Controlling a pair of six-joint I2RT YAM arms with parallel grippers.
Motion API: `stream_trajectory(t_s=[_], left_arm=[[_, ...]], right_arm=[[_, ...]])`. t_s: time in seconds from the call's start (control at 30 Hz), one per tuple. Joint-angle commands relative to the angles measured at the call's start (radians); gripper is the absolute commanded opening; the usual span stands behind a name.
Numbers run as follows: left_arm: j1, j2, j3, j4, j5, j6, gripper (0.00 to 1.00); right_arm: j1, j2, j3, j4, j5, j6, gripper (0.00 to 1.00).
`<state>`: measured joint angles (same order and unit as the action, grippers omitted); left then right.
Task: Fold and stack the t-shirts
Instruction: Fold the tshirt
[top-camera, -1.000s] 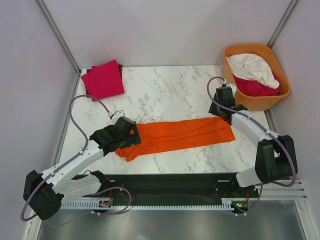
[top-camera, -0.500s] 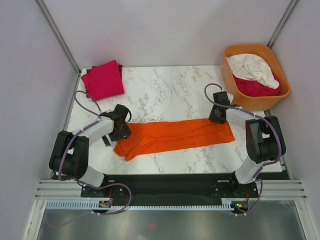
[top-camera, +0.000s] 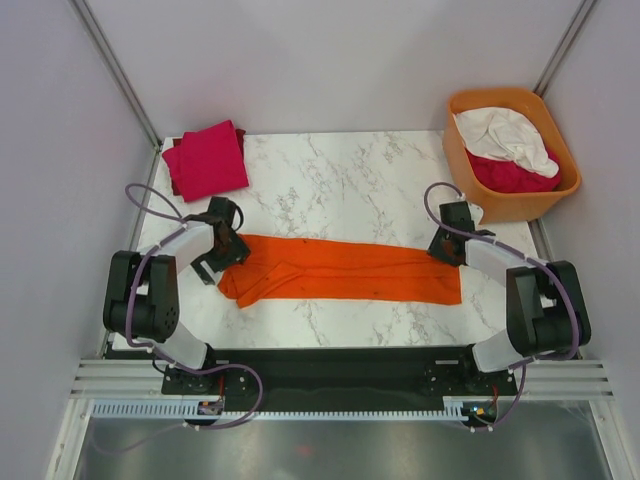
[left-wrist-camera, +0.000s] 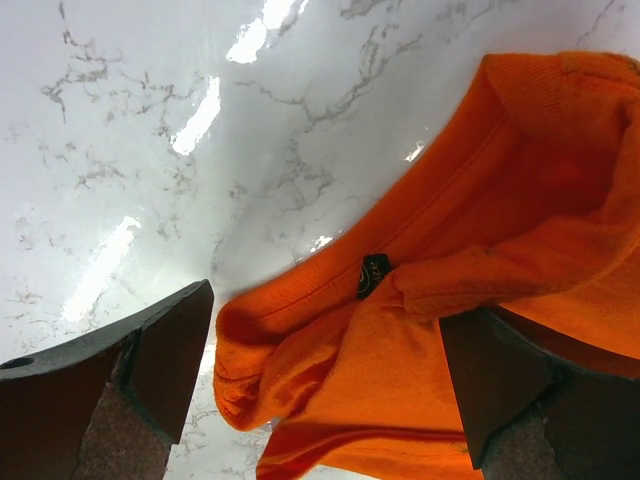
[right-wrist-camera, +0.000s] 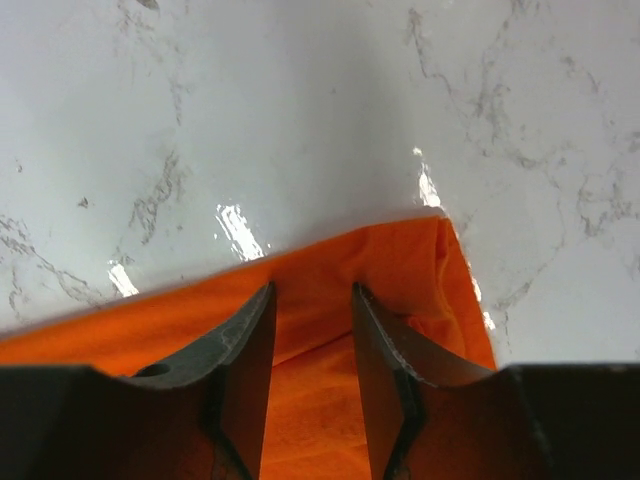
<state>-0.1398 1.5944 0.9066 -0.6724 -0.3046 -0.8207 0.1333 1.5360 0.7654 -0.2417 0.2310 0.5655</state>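
A folded magenta-pink t-shirt (top-camera: 207, 160) sits at the far-left corner of the tabletop (top-camera: 330, 190). The left claw (top-camera: 230, 250), jaws wide apart, straddles the rumpled left end of the orange t-shirt (top-camera: 340, 270), which is folded into a long band lying parallel to the near edge. The right claw (top-camera: 445, 246), jaws nearly together, meets its right end; whether it grips is unclear.

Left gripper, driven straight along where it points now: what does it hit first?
The orange shirt. Its bunched collar end lies right between the fingers of the open left gripper, with the table under it. How much gap is left above the cloth is unclear.
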Motion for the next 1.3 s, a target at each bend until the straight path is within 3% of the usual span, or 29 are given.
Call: stream_trajectory(t_s=[0.0,0.33,0.47,0.8,1.17,1.27], left_arm=[[0.051,0.055,-0.012,-0.032,-0.111,0.002,1.00],[0.054,0.098,0.014,-0.032,-0.111,0.002,1.00],[0.052,0.090,0.009,-0.032,-0.111,0.002,1.00],[0.052,0.096,0.005,-0.032,-0.111,0.002,1.00],[0.054,0.098,0.005,-0.032,-0.111,0.002,1.00],[0.052,0.098,0.003,-0.032,-0.111,0.002,1.00]], right_arm=[[-0.023,-0.077,-0.066,-0.070,0.005,0.017,0.44],[0.009,-0.365,-0.149,-0.197,-0.139,0.023,0.42],[0.026,-0.454,-0.135,-0.214,-0.092,0.042,0.41],[0.025,-0.275,-0.100,-0.199,0.021,0.005,0.40],[0.025,-0.235,-0.103,-0.148,0.054,0.005,0.38],[0.026,-0.220,-0.101,-0.139,0.050,0.001,0.26]])
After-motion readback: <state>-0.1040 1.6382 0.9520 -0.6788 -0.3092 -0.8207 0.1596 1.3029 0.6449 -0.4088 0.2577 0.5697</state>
